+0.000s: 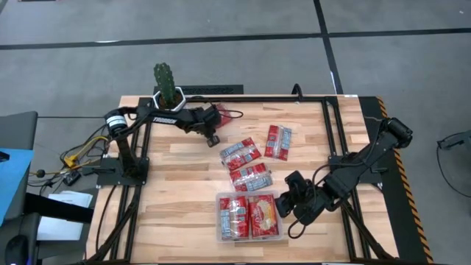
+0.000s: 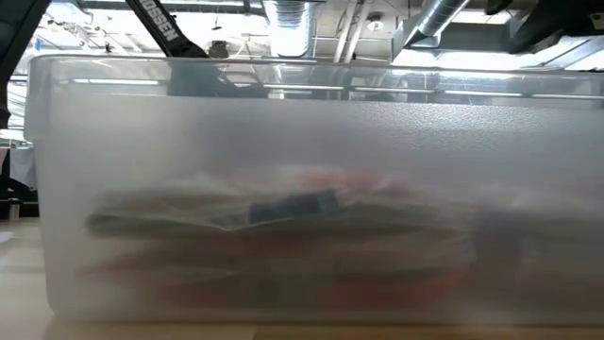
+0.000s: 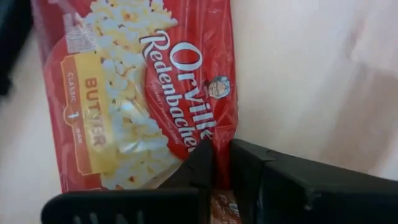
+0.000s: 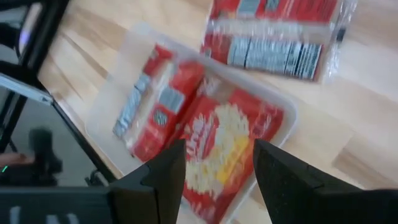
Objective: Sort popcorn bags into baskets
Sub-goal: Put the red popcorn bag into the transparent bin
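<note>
Lying flat near the cactus pot (image 1: 167, 87), a popcorn bag (image 3: 134, 87) is clamped at one short end by the left end effector (image 3: 221, 163), while the right end effector (image 4: 217, 171) is held apart above the basket (image 4: 112, 102).

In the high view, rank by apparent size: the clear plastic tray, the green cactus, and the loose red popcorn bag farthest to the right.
1. Clear plastic tray
2. Green cactus and loose red popcorn bag: they look alike, so no ranking.
</note>
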Robot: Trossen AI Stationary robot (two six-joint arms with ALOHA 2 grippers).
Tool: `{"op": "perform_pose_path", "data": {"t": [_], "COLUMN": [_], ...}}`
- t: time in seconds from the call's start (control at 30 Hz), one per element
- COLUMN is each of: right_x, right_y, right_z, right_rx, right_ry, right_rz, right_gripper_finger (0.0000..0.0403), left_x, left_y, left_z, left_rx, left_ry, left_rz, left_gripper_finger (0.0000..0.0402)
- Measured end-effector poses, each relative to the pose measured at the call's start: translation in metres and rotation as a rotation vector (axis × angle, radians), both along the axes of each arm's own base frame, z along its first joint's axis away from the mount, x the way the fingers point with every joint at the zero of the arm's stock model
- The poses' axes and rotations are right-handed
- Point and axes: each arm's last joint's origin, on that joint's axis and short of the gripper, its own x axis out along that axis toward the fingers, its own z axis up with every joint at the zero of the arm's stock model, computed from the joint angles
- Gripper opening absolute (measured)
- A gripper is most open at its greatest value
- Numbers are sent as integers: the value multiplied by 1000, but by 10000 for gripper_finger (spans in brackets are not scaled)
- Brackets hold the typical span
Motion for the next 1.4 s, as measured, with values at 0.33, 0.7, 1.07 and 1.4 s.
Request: {"op": "perform_pose_path", "data": {"t": [0.33, 0.7, 1.07, 1.4], "right_x": [10, 47, 47, 87], "right_y": [-18, -53, -108, -144], "right_z": [2, 13, 41, 30], "right_rx": [-123, -282, -174, -87], "right_ry": [-81, -141, -209, -324], "right_rz": [-142, 52, 68, 91], "right_gripper_finger": [210, 229, 230, 240], "left_x": [-12, -22, -37, -39], "left_y": [-58, -141, -216, -237], "left_z": [72, 125, 133, 139], "left_rx": [-27, 48, 330, 415], "left_ry": [-126, -290, -279, -389], "left_rz": [-35, -254, -463, -410], "left_gripper_finger": [1, 1, 1, 1]}}
